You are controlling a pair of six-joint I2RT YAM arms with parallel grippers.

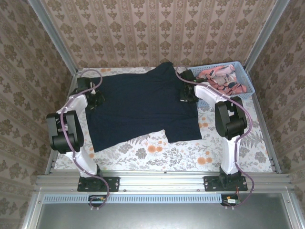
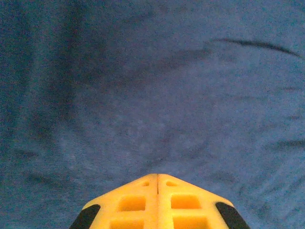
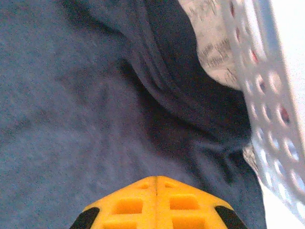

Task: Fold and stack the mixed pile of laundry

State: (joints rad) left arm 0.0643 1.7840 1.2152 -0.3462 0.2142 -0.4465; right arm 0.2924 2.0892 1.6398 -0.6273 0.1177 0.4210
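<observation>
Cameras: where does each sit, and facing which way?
Top external: above and behind the arms, looking down on the table; both arms, navy T-shirt, blue basket.
Left wrist: on the left gripper, facing down its closed fingers at T-shirt cloth.
Right wrist: on the right gripper, closed, at T-shirt and basket wall.
Shared: the T-shirt, in all three.

Two garments: one large dark navy cloth T-shirt and one pink patterned cloth garment. One light blue plastic lattice basket.

Enclosure with 3 walls papered in beige damask, aluminium corner posts, and a table covered in floral cloth with orange blooms; even, diffuse lighting throughout.
</observation>
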